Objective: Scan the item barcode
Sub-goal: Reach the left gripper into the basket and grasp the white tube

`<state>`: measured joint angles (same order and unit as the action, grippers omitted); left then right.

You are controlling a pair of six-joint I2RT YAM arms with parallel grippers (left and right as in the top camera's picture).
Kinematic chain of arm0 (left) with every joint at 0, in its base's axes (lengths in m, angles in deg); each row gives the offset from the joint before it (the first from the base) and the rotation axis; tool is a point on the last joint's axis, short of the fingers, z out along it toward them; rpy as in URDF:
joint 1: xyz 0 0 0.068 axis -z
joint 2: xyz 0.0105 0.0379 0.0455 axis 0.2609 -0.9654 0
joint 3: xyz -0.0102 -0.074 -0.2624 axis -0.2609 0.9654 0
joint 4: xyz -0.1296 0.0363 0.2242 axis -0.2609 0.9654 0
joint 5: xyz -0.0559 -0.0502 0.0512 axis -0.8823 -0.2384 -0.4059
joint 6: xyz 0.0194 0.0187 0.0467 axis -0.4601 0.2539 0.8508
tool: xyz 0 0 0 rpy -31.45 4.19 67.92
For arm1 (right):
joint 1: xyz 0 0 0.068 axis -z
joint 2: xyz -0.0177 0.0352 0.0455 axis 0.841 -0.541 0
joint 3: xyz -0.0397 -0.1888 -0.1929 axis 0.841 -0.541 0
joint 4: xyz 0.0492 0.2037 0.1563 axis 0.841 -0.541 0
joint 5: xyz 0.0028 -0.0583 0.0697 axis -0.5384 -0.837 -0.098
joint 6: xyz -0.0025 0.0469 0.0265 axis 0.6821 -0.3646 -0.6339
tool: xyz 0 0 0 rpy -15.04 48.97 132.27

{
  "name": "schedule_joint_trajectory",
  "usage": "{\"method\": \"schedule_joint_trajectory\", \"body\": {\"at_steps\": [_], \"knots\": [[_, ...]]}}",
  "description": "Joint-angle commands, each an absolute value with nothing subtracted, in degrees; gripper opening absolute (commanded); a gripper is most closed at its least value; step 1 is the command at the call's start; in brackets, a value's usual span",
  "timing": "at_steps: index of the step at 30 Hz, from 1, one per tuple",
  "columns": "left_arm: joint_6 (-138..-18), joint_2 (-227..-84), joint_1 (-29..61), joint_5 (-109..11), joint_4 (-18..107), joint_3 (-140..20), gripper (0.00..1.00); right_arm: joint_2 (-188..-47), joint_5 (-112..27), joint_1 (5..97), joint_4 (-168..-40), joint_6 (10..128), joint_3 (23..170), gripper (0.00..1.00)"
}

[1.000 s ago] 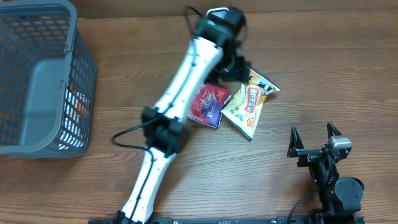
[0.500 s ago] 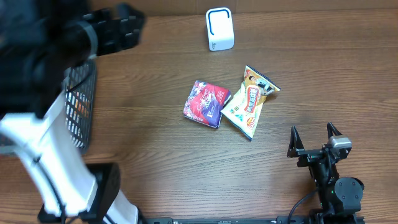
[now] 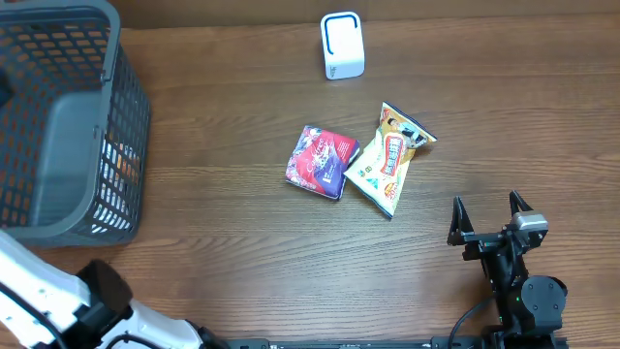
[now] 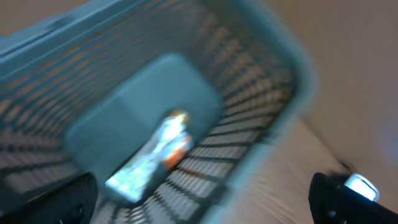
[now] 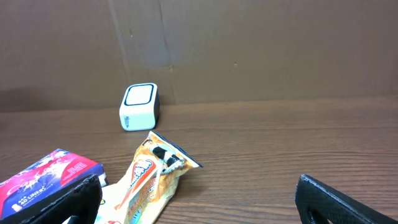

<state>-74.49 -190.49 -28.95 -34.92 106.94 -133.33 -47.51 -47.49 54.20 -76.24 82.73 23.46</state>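
While the left wrist view is badly blurred, it does show the left end effector [image 4: 200, 200] hanging above the gray mesh basket [image 4: 261, 81]. Its two dark fingertips [image 4: 53, 200] sit at the bottom corners of that view, spread wide with nothing between them. A shiny packet [image 4: 155, 158] with an orange patch lies on the basket's floor.

From overhead, the basket stands at the far left corner of the wooden tabletop [image 3: 223, 116], and something orange shows through its mesh wall. Only the white left arm [image 3: 39, 301] appears there, at the near left corner; its end effector is out of that view.

The right end effector [image 3: 484, 210] rests near the near right corner, fingers pointing toward the far edge. They are fully parted and hold nothing.

A white barcode scanner [image 3: 342, 46] stands upright close to the far edge, about midway along it. Two items lie flat around the middle of the tabletop, well apart from both the scanner and the right end effector. One is a red-and-purple packet [image 3: 322, 162]; the other is a yellow snack bag [image 3: 390, 158] just to its right. Their edges meet, though whether one overlaps the other I cannot tell. In the right wrist view the scanner stands before a brown cardboard wall [image 5: 249, 50], and the snack bag looks crumpled.
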Motion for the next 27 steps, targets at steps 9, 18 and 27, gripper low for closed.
{"method": "schedule_joint_trajectory", "body": {"at_steps": [9, 18, 27], "knots": [[-66.8, -203.3, -32.1, -34.5, 105.5, -121.0, 1.00, -47.1, -47.8, 54.0, -75.8, 82.9, 22.8, 1.00], [-61.3, -214.2, -31.2, -34.3, 107.3, -120.5, 0.94, -47.1, -47.8, 54.0, -75.8, 82.9, 22.8, 1.00], [-61.0, -216.6, -29.0, -32.8, 107.2, -117.4, 0.92, -47.1, -47.8, 54.0, -75.8, 82.9, 22.8, 1.00]]}}
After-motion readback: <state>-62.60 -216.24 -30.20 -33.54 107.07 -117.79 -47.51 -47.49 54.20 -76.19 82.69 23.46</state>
